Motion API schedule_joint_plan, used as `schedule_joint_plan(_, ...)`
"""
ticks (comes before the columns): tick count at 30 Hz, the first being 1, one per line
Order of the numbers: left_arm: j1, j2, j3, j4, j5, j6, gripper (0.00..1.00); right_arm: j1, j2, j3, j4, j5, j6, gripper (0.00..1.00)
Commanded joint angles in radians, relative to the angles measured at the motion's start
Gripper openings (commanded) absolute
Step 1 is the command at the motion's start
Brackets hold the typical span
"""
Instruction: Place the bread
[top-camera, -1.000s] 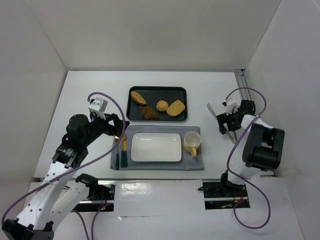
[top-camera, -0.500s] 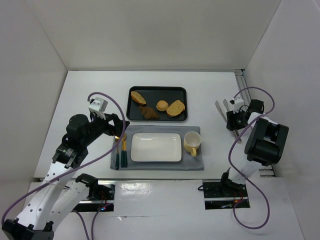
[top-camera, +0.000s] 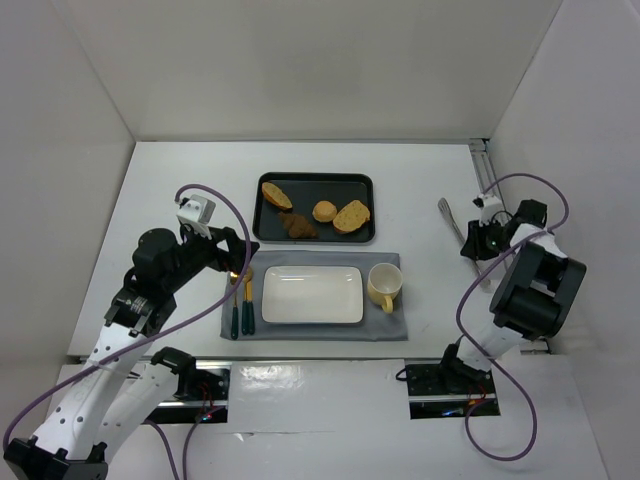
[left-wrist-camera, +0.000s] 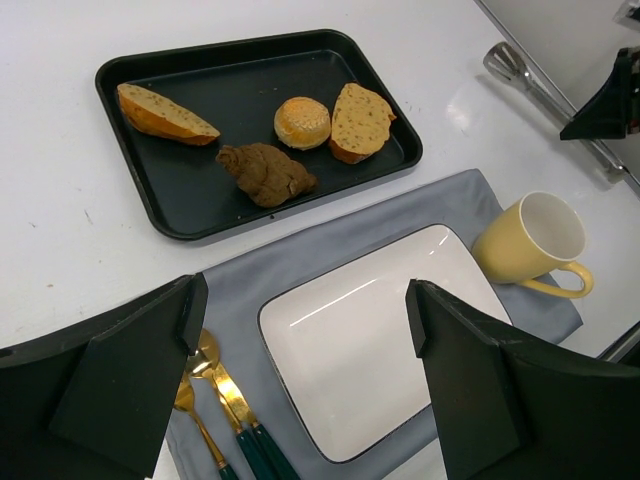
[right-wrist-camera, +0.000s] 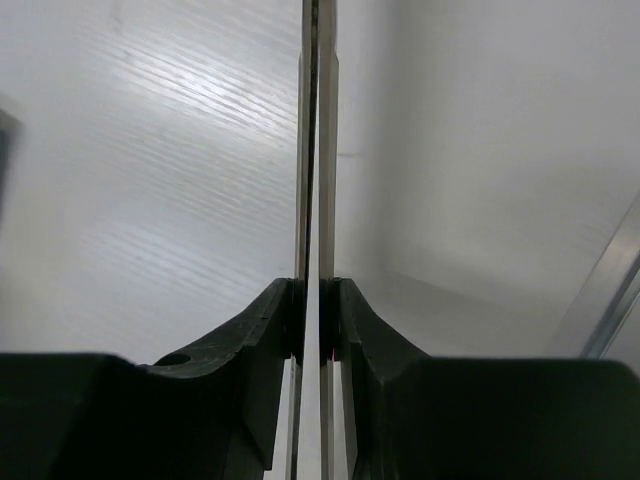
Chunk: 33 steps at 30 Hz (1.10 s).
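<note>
The bread (top-camera: 276, 194) (left-wrist-camera: 165, 113), a small elongated golden slice, lies at the left end of the black tray (top-camera: 315, 180) (left-wrist-camera: 180, 215). My left gripper (top-camera: 243, 262) (left-wrist-camera: 300, 300) hangs open with nothing in it, over the grey placemat near the white plate (top-camera: 312, 294) (left-wrist-camera: 380, 350), short of the tray. My right gripper (top-camera: 478, 240) (right-wrist-camera: 315, 300) is far right by the wall. It is shut on a pair of metal tongs (top-camera: 452, 218) (right-wrist-camera: 328, 150), whose two blades are pressed nearly together.
Also on the tray are a round bun (top-camera: 324, 211), a wider slice (top-camera: 351, 216) and a dark brown piece (top-camera: 297, 226). A yellow mug (top-camera: 384, 286) stands right of the plate, and gold cutlery (top-camera: 240, 300) lies to its left. A metal rail (top-camera: 483, 170) runs along the right wall.
My right gripper has closed on the tongs, squeezing their blades together, and moved right toward the wall. The left arm has not moved.
</note>
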Motion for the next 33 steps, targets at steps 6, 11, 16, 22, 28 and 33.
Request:
schedule_joint_plan(6, 0.004, -0.006, 0.042, 0.029, -0.006, -0.012, 1.00, 0.082, -0.161, 0.221, -0.192, -0.197, 0.006, 0.30)
schedule_joint_plan(11, 0.004, 0.003, 0.042, 0.029, -0.025, -0.003, 1.00, 0.258, -0.170, 0.325, -0.224, -0.179, 0.075, 0.44)
schedule_joint_plan(16, 0.004, 0.003, 0.033, 0.029, -0.035, -0.003, 1.00, 0.454, -0.138, 0.417, -0.213, -0.093, 0.129, 0.50)
schedule_joint_plan(22, 0.004, 0.003, 0.033, 0.029, -0.044, 0.006, 1.00, 0.633, -0.020, 0.572, -0.213, 0.007, 0.152, 0.52)
schedule_joint_plan(28, 0.004, 0.012, 0.033, 0.029, -0.044, 0.015, 1.00, 0.768, 0.077, 0.656, -0.213, 0.050, 0.152, 0.52)
schedule_joint_plan(33, 0.004, 0.021, 0.033, 0.029, -0.044, 0.015, 1.00, 0.851, 0.139, 0.692, -0.213, 0.090, 0.161, 0.52)
